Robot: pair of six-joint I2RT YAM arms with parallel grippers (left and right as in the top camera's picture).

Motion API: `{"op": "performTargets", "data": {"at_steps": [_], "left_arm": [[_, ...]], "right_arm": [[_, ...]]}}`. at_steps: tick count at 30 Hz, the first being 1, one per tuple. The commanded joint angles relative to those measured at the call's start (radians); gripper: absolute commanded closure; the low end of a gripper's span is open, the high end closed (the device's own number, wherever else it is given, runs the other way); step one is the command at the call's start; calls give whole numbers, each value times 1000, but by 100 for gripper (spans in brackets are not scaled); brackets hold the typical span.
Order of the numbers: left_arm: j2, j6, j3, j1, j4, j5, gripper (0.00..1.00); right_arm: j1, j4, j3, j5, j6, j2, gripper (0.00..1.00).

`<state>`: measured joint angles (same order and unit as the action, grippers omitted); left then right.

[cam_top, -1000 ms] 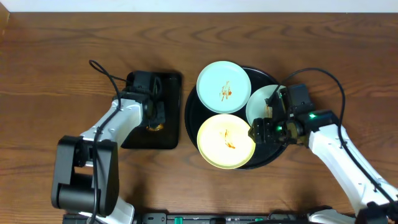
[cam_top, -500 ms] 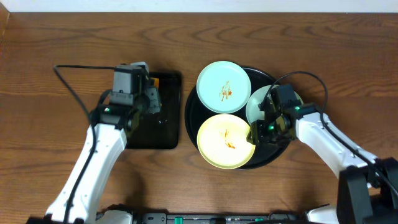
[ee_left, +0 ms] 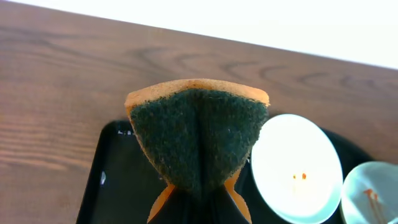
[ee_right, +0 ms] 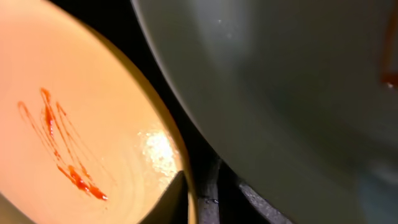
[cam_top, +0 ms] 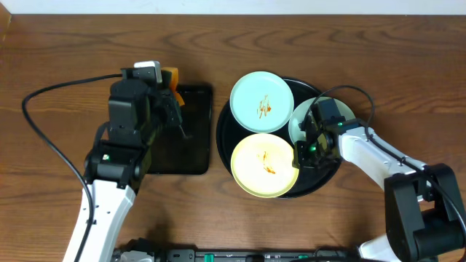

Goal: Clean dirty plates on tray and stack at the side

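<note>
On the round black tray (cam_top: pixel 224 135) lie three plates, each with orange sauce smears: a mint one (cam_top: pixel 262 102) at the back, a yellow one (cam_top: pixel 265 164) in front, and a second mint one (cam_top: pixel 301 121) at the right, partly under my right arm. At the yellow plate's right edge my right gripper (cam_top: pixel 299 154) is shut on that rim; in the right wrist view the yellow plate (ee_right: pixel 74 112) runs between the fingertips (ee_right: pixel 205 202). My left gripper (ee_left: pixel 199 208) is shut on a green-and-orange sponge (ee_left: pixel 198 134), held folded above the small tray.
A rectangular black tray (cam_top: pixel 182 145) lies left of the round one, under my raised left arm. Bare wooden table surrounds both trays. A black cable (cam_top: pixel 51 94) loops off to the left.
My left arm has lifted the sponge off the rectangular tray and swung upward. My right gripper has closed on the yellow plate's right rim, with the arm drawn in a little.
</note>
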<state>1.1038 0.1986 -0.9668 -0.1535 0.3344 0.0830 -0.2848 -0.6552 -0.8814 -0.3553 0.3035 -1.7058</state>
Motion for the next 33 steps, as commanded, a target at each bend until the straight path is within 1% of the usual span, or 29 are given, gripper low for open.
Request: {"op": "performTargets", "data": {"at_steps": [1,4,15,25,28,29,30,33], "left_arm": [[-35,-3,-9,0,-29,6,93],[-54,-3,-9,0,-56,6,93],[-67,-3,-9,0,-111,6,92],[-68,-4,-9,0,-230,6,92],[-67,-42,-9,0,-253,5,91],[-67,-53,-9,0,-261,5,88],[-67,-60,-9,0,-267,5,88],[-67,-76,-9,0,-285,0,87]], "right_arm": [[-13,4,2,-21,0,-13,92],[-13,7,2,-37,-1,-13,99],[-13,16,2,-54,0,-13,99],[-13,16,2,-54,0,-13,99],[-13,16,2,-54,0,-13,99],[-13,16,2,-54,0,-13,99],[-13,16,2,-54,0,-13,99],[-13,16,2,-53,0,-13,99]]}}
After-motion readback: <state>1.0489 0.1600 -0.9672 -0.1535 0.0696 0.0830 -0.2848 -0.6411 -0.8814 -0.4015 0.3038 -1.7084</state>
